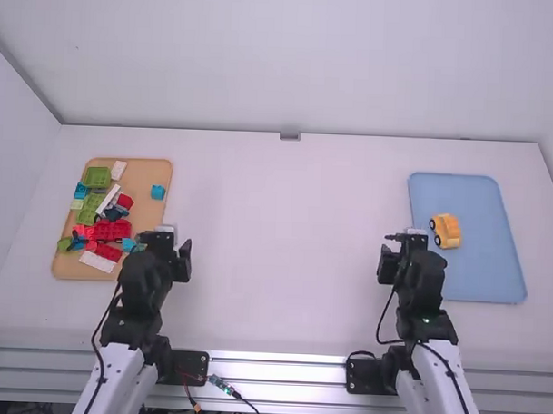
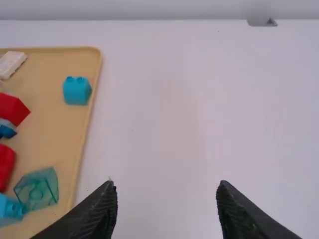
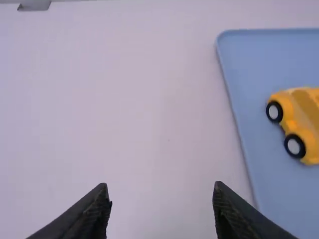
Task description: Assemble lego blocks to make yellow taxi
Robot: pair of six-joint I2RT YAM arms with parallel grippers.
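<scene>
Right arm (image 1: pixel 423 289) before blue tray (image 1: pixel 483 273)

No readable text, number or sign appears on anything here.

a white table (image 1: pixel 284 262) stands under even light, enclosed by a pale far wall (image 1: pixel 282 62) and left wall (image 1: pixel 13 152), a small grey fitting (image 1: pixel 290 136) at its far edge, metal rails (image 1: pixel 275 370) along the near side.
</scene>
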